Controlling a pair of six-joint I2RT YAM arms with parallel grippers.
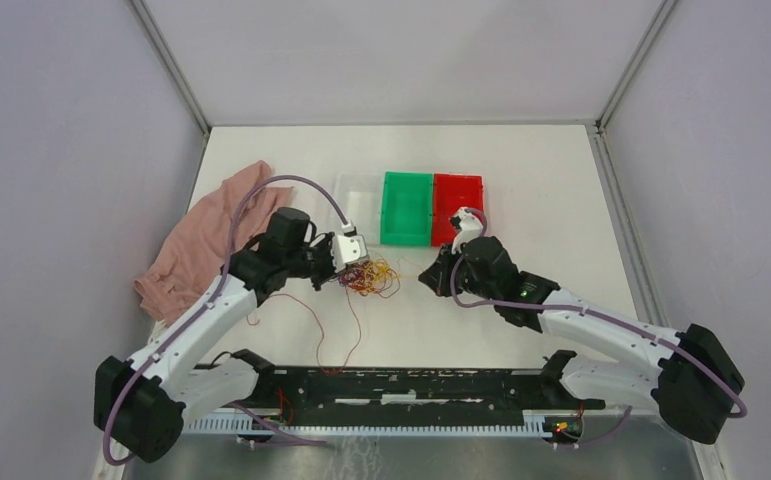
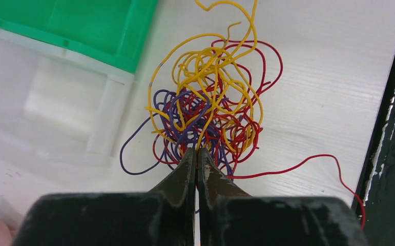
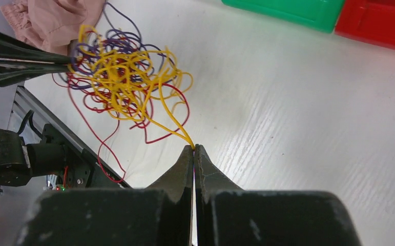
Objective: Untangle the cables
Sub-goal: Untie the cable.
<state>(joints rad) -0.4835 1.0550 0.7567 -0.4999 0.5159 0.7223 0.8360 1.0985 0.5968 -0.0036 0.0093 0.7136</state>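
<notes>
White tabletop (image 1: 561,180) inside a grey-walled booth carries everything. The cables (image 1: 371,277) sit as one loose knot left of the table's middle, nearer the near edge than the far one, just in front of a clear tray (image 1: 358,195) and a green tray (image 1: 406,207). A red tray (image 1: 458,205) adjoins the green one, and a pink cloth (image 1: 201,240) lies toward the left edge.

The left gripper (image 2: 195,154) has its jaws pressed together at the knot's left side, seemingly pinching purple and red strands, though which strand cannot be told. The right gripper (image 3: 194,151) is likewise clamped, holding a loop of yellow cable (image 3: 172,120) that runs up into the knot. One red strand (image 1: 346,340) trails loose toward the near edge.

These wires look very light, thin and limp, with some spring in their loops. The whole knot will likely drag across the smooth table rather than release a strand, so one pincer should anchor the mass. Smooth insulation may slip through flat jaws. The best hold is probably a free end or an outer loop, pulled slowly, since a hard tug could tighten crossings inside.
</notes>
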